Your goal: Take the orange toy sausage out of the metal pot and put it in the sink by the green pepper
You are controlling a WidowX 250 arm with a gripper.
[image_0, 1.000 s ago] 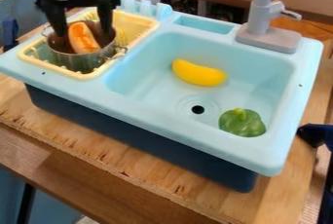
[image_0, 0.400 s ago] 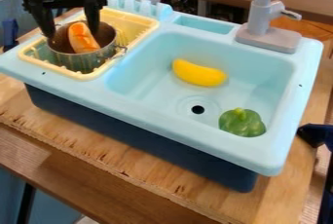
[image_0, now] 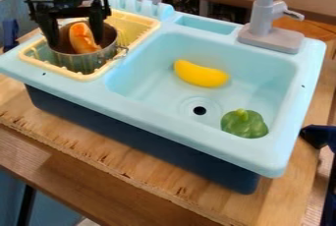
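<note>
Gripper [image_0: 75,44] has dropped and shifted slightly right in the frame since the last one, upper left; orange toy food piece [image_0: 82,37], pot and the rest show no clear shift. End effector is wide, fingers spread to either side of the orange piece, nothing held. Net effect: lower over the metal pot [image_0: 78,63], with the piece between the fingers (can't tell if either one touches it or the pot rim). Piece leans in the pot, pale streak up its side. Pot sits in the yellow dish rack [image_0: 85,77], left side of the light-blue toy sink [image_0: 190,136]. Yellow banana [image_0: 201,74] mid-basin, green bell pepper [image_0: 244,124] at the basin's lower right.
</note>
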